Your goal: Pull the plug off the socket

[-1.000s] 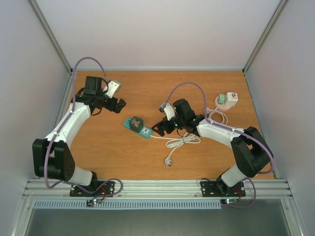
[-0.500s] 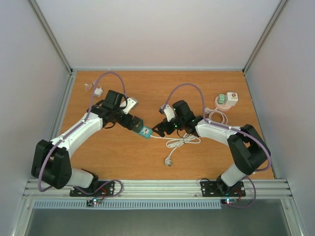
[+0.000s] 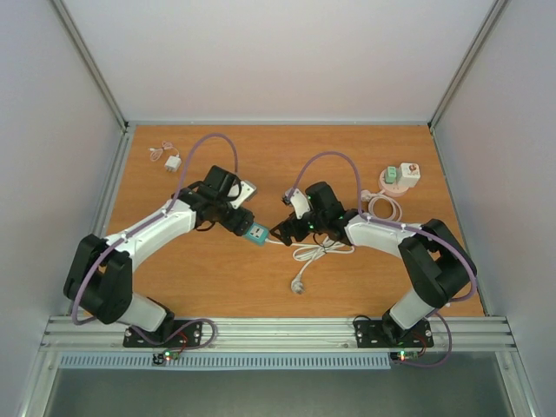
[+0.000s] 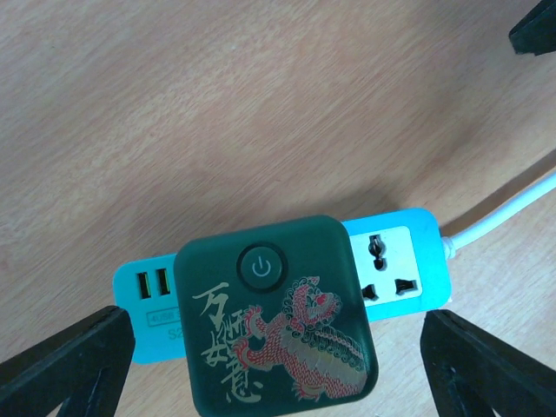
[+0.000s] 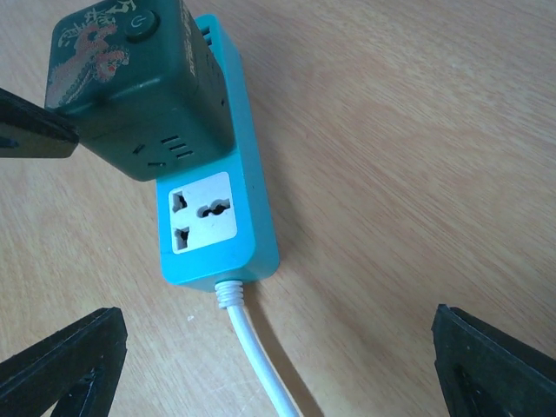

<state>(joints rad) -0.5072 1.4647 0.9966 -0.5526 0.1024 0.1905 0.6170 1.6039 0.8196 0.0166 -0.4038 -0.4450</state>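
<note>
Plug: a dark green square adapter plug [image 4: 276, 382] stands plugged into the middle of the power strip, near the centre of the table.
Plug markings: a round power button [image 4: 262, 267] with the standby symbol; below it, gold brush-style Chinese characters beside a red and gold dragon-like beast. The first character looks like 万; the others I cannot read with certainty.
Power strip: the light blue power strip [image 4: 408, 228] lies flat on the wooden table [image 3: 217, 278].
Strip markings: two USB ports [image 4: 154, 284] at one end, with a grey printed label below them that starts with "S" and is otherwise hidden by the plug.
Free socket: a white universal socket [image 5: 201, 211] sits at the cord end, unoccupied.
Cord: a white cord [image 5: 256, 356] leaves the strip's end and lies in a loose bundle on the table.
Left gripper: the left gripper [image 4: 276, 326] hangs over the plug with its fingers spread wide, one on each side and neither touching it.
Right gripper: the right gripper [image 5: 278, 320] is near the strip's cord end, its fingers wide apart and holding nothing.
Elsewhere: a small white charger [image 3: 172, 162] sits at the far left, and two small adapters [image 3: 401, 175] at the far right.
</note>
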